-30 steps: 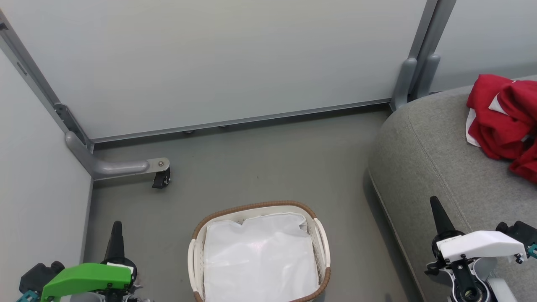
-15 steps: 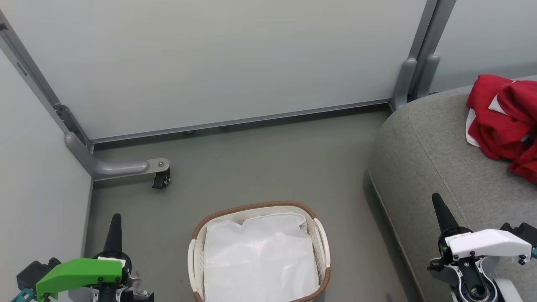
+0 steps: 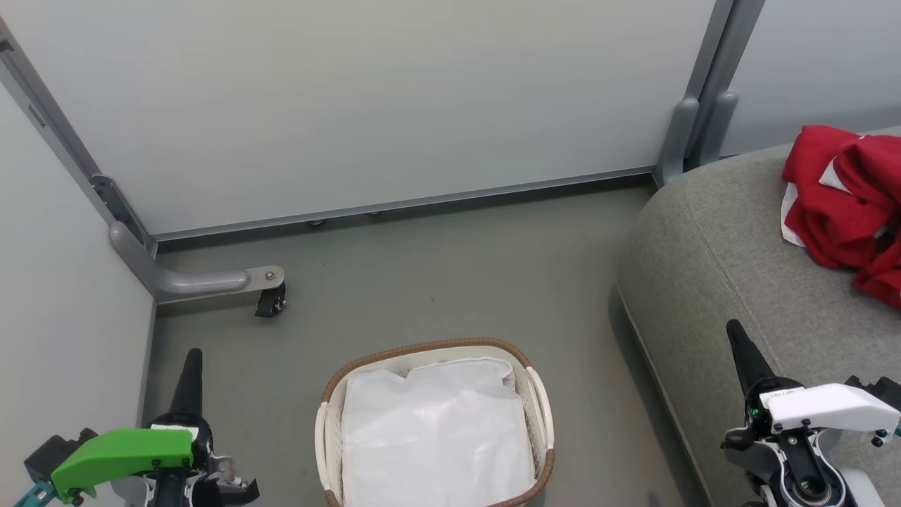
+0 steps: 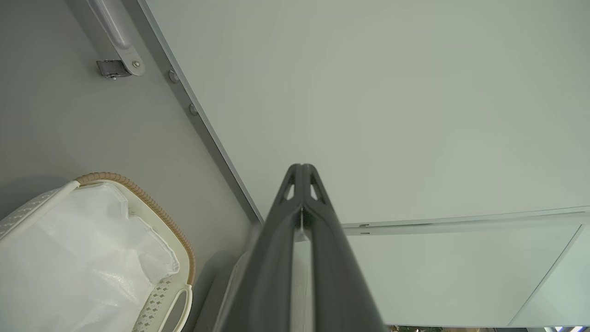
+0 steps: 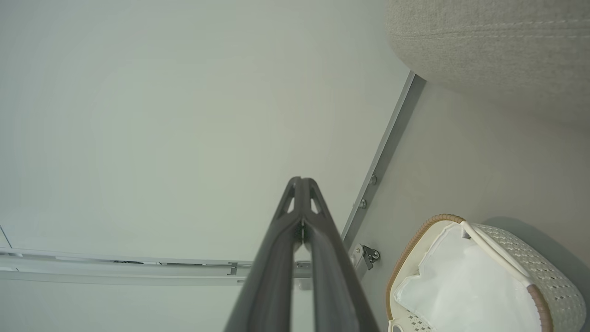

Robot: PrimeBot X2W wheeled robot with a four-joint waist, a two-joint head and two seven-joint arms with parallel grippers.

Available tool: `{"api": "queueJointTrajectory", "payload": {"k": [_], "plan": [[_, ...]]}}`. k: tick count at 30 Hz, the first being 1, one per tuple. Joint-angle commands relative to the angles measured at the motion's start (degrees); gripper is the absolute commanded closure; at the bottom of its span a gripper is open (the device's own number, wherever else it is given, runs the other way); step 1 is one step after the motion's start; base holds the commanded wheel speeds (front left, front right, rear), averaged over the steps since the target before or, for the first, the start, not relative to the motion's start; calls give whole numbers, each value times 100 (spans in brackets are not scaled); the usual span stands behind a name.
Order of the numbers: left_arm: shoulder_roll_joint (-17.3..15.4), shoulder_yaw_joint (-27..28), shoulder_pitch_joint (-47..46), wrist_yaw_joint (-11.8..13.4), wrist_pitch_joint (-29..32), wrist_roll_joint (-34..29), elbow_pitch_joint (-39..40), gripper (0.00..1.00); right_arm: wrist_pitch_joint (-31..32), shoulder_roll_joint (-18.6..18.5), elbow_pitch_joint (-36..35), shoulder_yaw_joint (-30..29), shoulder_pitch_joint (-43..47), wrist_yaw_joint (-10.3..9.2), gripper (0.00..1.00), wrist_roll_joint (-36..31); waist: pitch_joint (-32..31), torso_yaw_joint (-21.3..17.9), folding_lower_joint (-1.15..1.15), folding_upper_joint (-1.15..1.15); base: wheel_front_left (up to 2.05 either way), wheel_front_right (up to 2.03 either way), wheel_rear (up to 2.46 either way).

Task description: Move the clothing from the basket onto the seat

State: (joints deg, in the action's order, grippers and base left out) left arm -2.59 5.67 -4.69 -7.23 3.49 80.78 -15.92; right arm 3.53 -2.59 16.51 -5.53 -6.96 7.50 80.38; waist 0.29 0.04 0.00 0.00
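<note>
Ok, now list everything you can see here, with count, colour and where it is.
seat: one, grey, right side
clothing: one heap, red and white, on the seat, far right
basket: one, white, brown rim, on the floor, bottom centre
liner: one, white, inside the basket
partition panels: three, pale grey, behind and left
castor leg: one, grey, black wheel, left floor
left tool: one, dark, shut, empty, lower left
right tool: one, dark, shut, empty, lower right
</note>
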Motion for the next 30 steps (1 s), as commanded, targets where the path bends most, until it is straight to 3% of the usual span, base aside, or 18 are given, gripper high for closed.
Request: {"api": "queueJointTrajectory", "payload": {"k": [1, 30], "plan": [[-42, 33, -124, -33, 41, 128, 50, 100, 34, -36, -70, -29, 49, -1, 100, 133, -1, 0, 0, 0, 0, 0, 0], [-47, 98, -185, -41, 328, 1173, 199, 100, 317, -46, -270, -113, 106, -1, 100, 1211, -12, -4, 0, 0, 0, 0, 0]]}}
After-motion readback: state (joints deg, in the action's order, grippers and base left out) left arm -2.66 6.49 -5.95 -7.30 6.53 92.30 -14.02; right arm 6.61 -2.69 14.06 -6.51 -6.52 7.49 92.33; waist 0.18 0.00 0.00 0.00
